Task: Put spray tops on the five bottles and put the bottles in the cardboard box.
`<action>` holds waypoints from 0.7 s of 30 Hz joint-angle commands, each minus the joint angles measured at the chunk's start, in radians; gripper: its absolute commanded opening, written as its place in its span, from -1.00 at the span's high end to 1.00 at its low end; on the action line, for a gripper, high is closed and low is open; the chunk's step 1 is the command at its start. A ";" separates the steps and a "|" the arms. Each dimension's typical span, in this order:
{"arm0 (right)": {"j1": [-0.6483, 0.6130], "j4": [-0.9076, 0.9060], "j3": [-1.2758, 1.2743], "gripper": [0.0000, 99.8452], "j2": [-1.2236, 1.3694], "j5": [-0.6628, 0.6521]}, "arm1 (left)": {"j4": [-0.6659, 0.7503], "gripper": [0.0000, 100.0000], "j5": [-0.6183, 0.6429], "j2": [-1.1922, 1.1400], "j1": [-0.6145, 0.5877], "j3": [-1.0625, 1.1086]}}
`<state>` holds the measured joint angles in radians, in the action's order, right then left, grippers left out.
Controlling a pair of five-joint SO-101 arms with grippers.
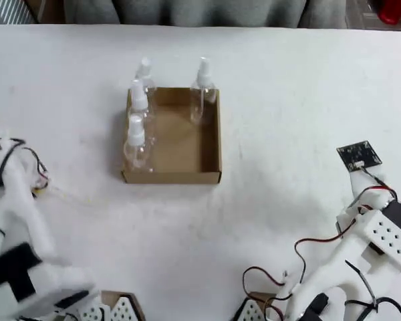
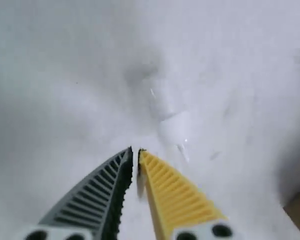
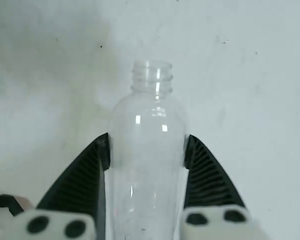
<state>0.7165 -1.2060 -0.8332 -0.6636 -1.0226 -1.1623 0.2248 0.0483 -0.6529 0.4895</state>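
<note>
At the left of the high view my left arm (image 1: 17, 247) sits low near the table's front edge. In its own wrist view the left gripper (image 2: 135, 152) is closed with nothing in it. The grey finger (image 2: 97, 195) and the yellow finger (image 2: 175, 200) meet at their tips above the white table (image 1: 287, 80). Just beyond those tips lies a small pale object (image 2: 167, 117), too blurred for me to name.

Near the middle of the table stands the cardboard box (image 1: 180, 176), open at the top. Three bottles with spray tops line its left wall. The near-left bottle (image 1: 135, 140) and the mid-left bottle (image 1: 139, 100) stand inside. The far-left bottle (image 1: 144, 70) has its base hidden behind them, so I cannot tell whether it is inside the box. A fourth capped bottle (image 1: 202, 90) stands upright in the box's far right corner.

Right of the box, well apart from it, a small dark circuit board (image 1: 359, 155) is mounted on the end of my right arm (image 1: 374, 241), above the table.

In the right wrist view the right gripper (image 3: 147, 142) is clamped on a clear bottle (image 3: 147, 115), one black finger (image 3: 87, 175) pressed against either side of the body. The bottle's threaded neck is bare and carries no spray top.
</note>
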 commanded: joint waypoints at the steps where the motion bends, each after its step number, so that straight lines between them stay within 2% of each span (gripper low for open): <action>1: -0.013 -0.005 0.009 0.96 -0.022 -0.040 | -0.005 0.96 0.123 -0.128 -0.012 -0.181; 3: -0.013 -0.005 0.008 0.96 -0.021 -0.069 | -0.008 0.89 0.147 -0.176 -0.012 -0.227; 9: -0.015 0.004 -0.009 0.97 -0.022 -0.080 | -0.044 0.52 0.226 -0.217 -0.010 -0.288; 14: -0.058 0.045 -0.052 0.97 -0.022 -0.080 | -0.038 0.52 0.229 -0.226 -0.008 -0.285; 21: -0.093 0.050 -0.060 0.97 -0.025 -0.074 | 0.028 0.52 0.230 -0.358 -0.007 -0.272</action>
<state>0.6414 -1.1692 -0.9037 -0.6636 -1.0917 -1.1761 0.4427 -0.2693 -0.6544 0.2532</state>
